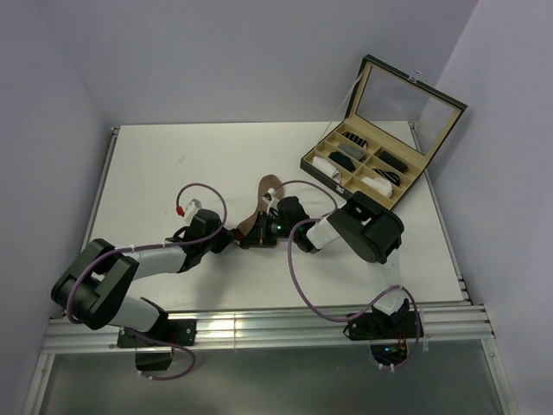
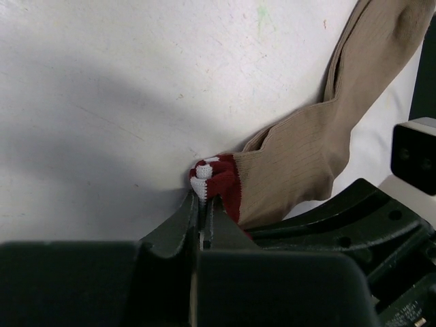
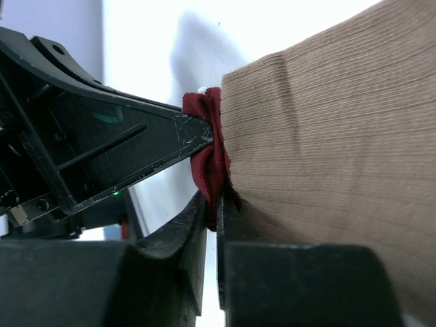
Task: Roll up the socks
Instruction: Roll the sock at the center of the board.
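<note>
The tan-brown sock (image 1: 269,192) lies on the white table (image 1: 173,173), its foot stretching away from its dark red-and-white cuff (image 2: 216,178). My left gripper (image 1: 236,235) is shut on the cuff's edge, seen up close in the left wrist view (image 2: 204,199). My right gripper (image 1: 260,232) is shut on the same cuff from the opposite side (image 3: 216,204), where the red cuff (image 3: 208,146) bunches beside the tan fabric (image 3: 327,136). The two grippers almost touch. The white sock with dark cuff stripes does not show on the table.
An open compartment box (image 1: 363,169) with a raised glass lid (image 1: 406,95) stands at the back right, holding several small sock rolls. The table's raised rail (image 1: 111,164) runs along the front. Purple cables loop over both arms.
</note>
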{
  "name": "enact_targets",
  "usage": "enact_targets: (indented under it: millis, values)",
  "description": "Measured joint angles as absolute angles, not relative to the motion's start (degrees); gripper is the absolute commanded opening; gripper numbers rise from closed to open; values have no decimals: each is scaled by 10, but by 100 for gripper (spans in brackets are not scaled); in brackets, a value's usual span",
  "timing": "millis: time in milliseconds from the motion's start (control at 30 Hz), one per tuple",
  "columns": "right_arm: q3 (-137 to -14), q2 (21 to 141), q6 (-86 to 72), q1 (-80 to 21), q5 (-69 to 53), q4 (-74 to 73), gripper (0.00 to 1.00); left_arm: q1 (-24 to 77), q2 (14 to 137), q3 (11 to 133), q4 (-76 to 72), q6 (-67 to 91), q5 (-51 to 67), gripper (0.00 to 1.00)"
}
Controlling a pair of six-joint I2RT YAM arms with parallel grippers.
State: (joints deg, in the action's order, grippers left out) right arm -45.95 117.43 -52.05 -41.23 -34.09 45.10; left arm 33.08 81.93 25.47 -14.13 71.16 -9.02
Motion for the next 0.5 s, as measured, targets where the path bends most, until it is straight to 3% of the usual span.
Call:
enact_targets:
  millis: [267, 500]
  values:
    - [-461, 1101, -425, -441, -263, 335, 38, 336, 816, 270, -111, 696, -100, 0]
    - [-454, 997, -316, -474, -156, 206, 46, 339, 806, 292, -54, 661, -115, 0]
